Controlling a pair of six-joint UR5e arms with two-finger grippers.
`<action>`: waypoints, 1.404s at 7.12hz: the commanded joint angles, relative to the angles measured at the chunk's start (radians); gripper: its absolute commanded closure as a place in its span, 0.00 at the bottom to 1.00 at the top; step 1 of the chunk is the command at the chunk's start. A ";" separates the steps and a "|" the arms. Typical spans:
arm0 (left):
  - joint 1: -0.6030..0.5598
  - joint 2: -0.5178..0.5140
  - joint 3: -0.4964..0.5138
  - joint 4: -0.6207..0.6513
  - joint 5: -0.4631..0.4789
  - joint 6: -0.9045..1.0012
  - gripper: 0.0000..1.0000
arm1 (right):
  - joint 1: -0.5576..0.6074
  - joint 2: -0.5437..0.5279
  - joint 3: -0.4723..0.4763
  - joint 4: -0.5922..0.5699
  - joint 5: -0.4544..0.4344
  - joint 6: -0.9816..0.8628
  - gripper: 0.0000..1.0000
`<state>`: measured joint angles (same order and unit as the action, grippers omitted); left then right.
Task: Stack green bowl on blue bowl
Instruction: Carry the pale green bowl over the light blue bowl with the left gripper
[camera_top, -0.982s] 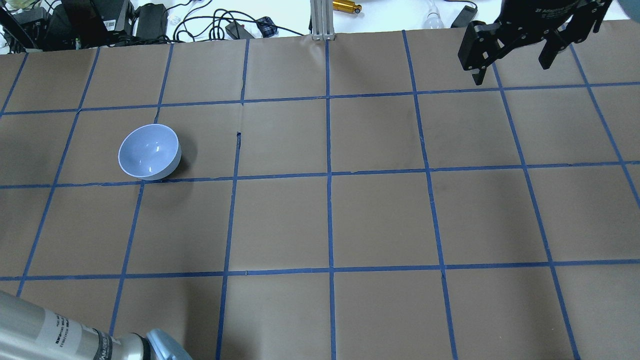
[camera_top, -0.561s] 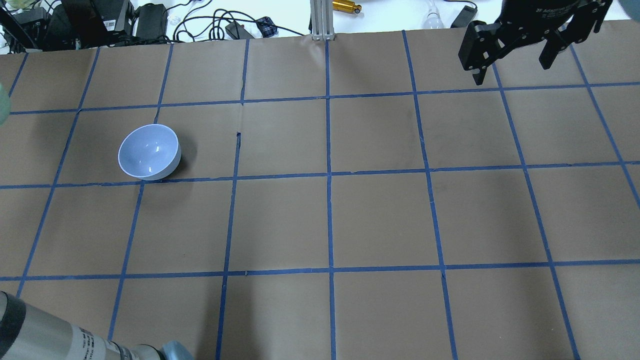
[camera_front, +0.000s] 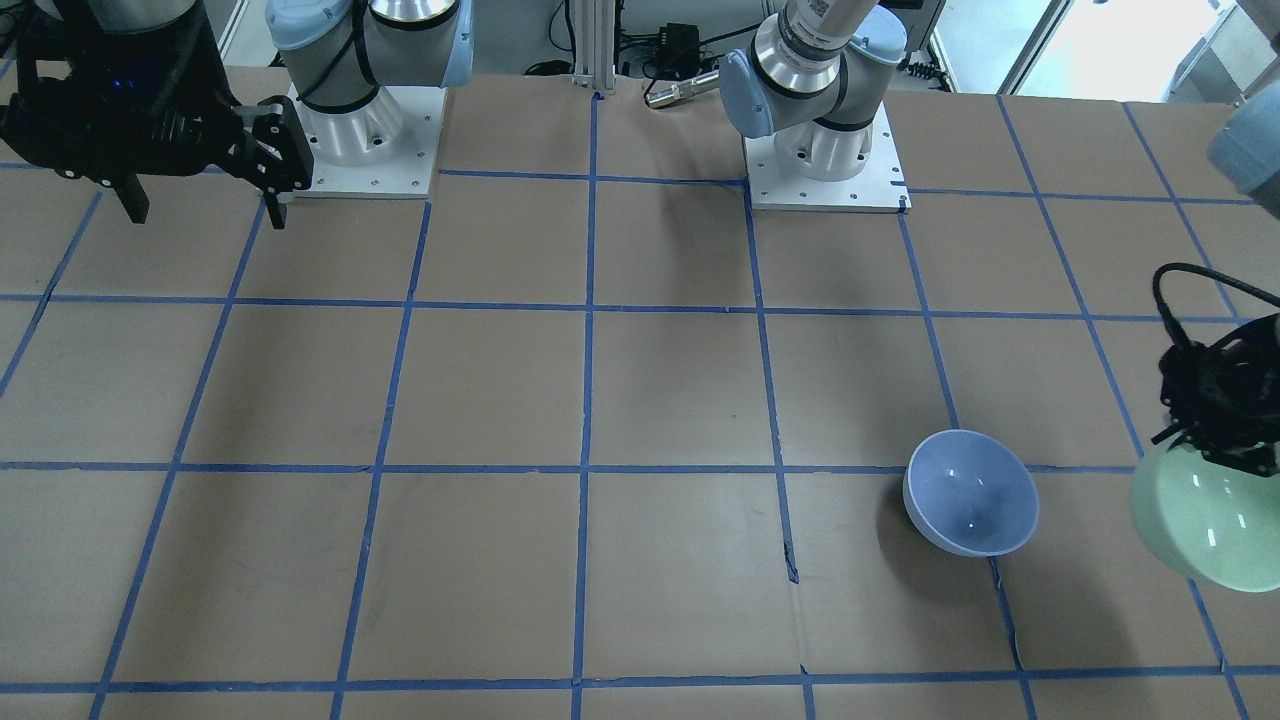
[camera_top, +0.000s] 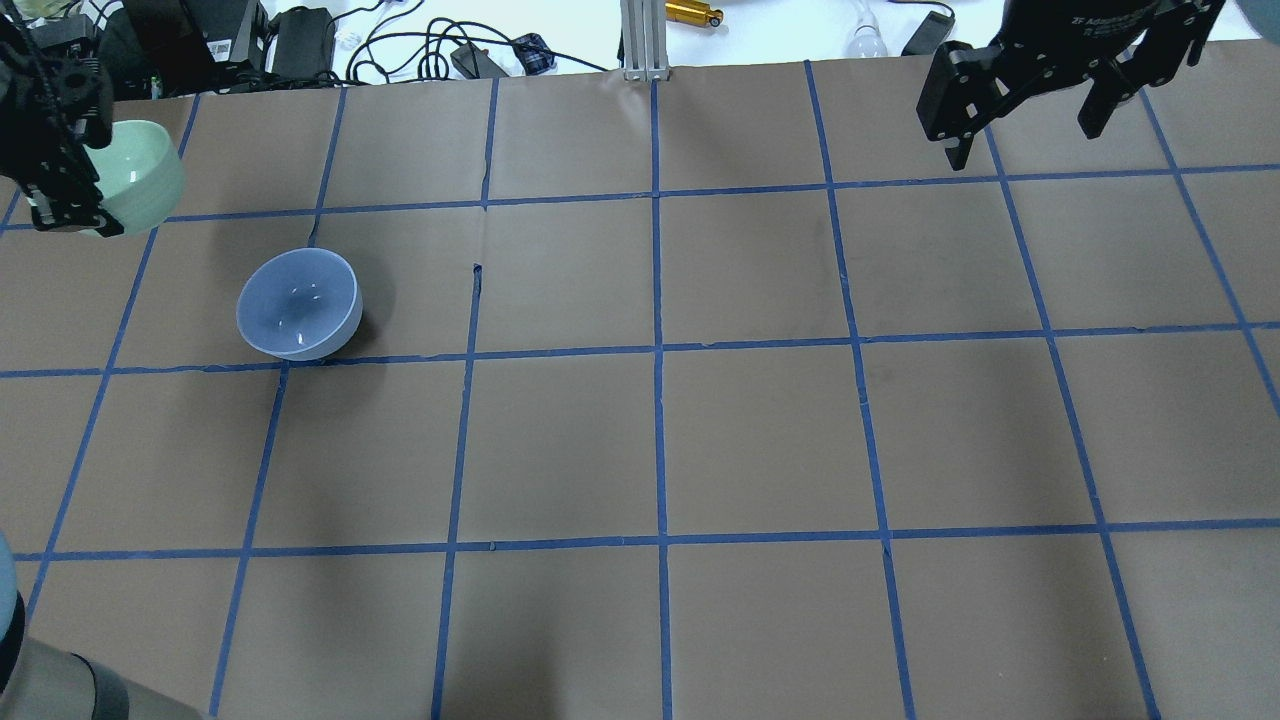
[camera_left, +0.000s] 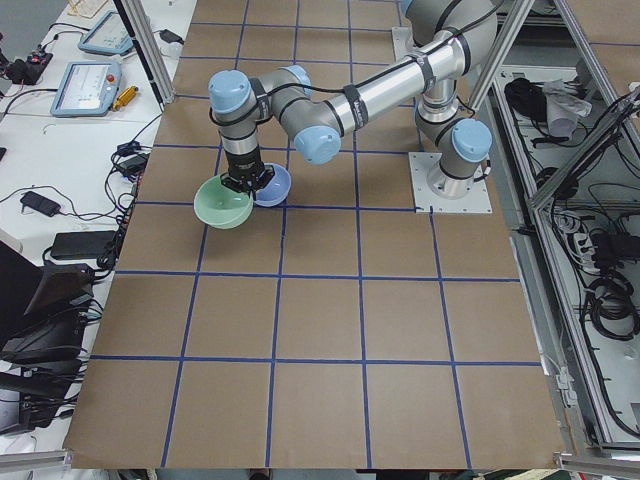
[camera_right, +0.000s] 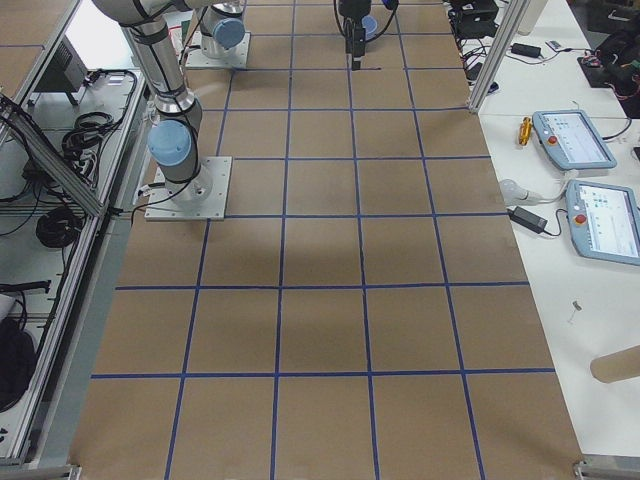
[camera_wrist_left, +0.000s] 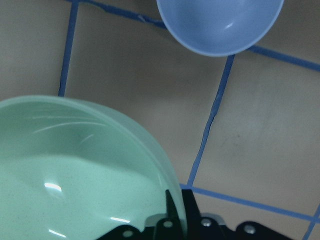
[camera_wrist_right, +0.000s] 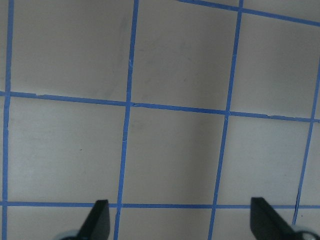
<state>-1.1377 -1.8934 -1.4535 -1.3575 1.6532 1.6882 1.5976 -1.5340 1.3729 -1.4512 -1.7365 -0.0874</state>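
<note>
A brown-papered table (camera_top: 760, 440) gridded with blue tape fills the scene, with the robot's left arm (camera_left: 380, 90) reaching far out towards its own left end and the right arm (camera_right: 160, 60) parked at the opposite side. The green bowl (camera_front: 1210, 525) hangs clear of the tabletop, mouth roughly upward, near the blue bowl (camera_front: 972, 492) but apart from it and not yet over it. The blue bowl sits upright and empty on the paper beside a tape line. The left gripper (camera_front: 1205, 452) is clamped on the green bowl's rim, one finger inside the wall and one outside, as the wrist view shows. The right gripper (camera_top: 1022, 140) hovers with its fingers spread wide and nothing between them.

Both bowls look rigid, glossy and slick, probably light but liable to chip if dropped. The rim pinch seems the sound hold. Such a smooth wall may swing or slip in it, so a level, centred, gentle lowering looks wise.
</note>
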 joint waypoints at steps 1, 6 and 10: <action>-0.124 0.028 -0.072 0.006 0.005 -0.218 1.00 | -0.001 0.000 0.000 0.000 0.000 0.000 0.00; -0.175 0.091 -0.257 0.070 0.003 -0.420 1.00 | -0.001 0.000 0.000 0.000 0.000 0.000 0.00; -0.172 0.091 -0.360 0.209 0.013 -0.420 1.00 | 0.001 0.000 0.000 0.000 0.000 0.000 0.00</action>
<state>-1.3112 -1.7993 -1.8013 -1.1694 1.6645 1.2680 1.5983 -1.5340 1.3729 -1.4511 -1.7365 -0.0874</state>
